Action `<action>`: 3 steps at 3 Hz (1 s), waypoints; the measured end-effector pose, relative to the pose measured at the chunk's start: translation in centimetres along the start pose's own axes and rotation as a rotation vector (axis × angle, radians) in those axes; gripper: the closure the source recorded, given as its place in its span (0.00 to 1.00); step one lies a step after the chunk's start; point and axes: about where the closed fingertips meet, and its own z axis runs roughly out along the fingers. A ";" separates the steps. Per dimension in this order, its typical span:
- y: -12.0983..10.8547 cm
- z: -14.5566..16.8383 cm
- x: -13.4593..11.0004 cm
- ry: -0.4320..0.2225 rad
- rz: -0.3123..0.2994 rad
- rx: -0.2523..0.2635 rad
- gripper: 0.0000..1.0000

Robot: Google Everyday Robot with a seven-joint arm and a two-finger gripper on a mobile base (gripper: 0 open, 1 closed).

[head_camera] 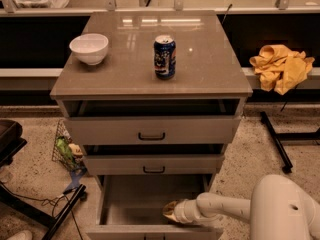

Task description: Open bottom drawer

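Note:
The cabinet has three grey-beige drawers with small black bar handles. The bottom drawer (pixel 130 204) is pulled far out; its empty inside shows and its front (pixel 150 232) lies at the lower edge of the view. The top drawer (pixel 151 130) and middle drawer (pixel 153 164) are pulled out only a little. My gripper (pixel 171 211) reaches in from the right on a white arm (pixel 225 207) and sits inside the bottom drawer, just behind its front panel.
A white bowl (pixel 89 48) and a blue soda can (pixel 164 57) stand on the cabinet top (pixel 200 69). A yellow cloth (pixel 281 66) lies on a ledge at right. A wire basket (pixel 65 149) and a dark stand leg (pixel 65 214) are on the floor at left.

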 end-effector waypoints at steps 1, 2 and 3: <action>5.1 -1.0 2.4 0.018 0.066 -0.071 1.00; 6.6 -1.7 2.8 0.025 0.094 -0.096 1.00; 6.6 -1.8 2.7 0.025 0.094 -0.097 1.00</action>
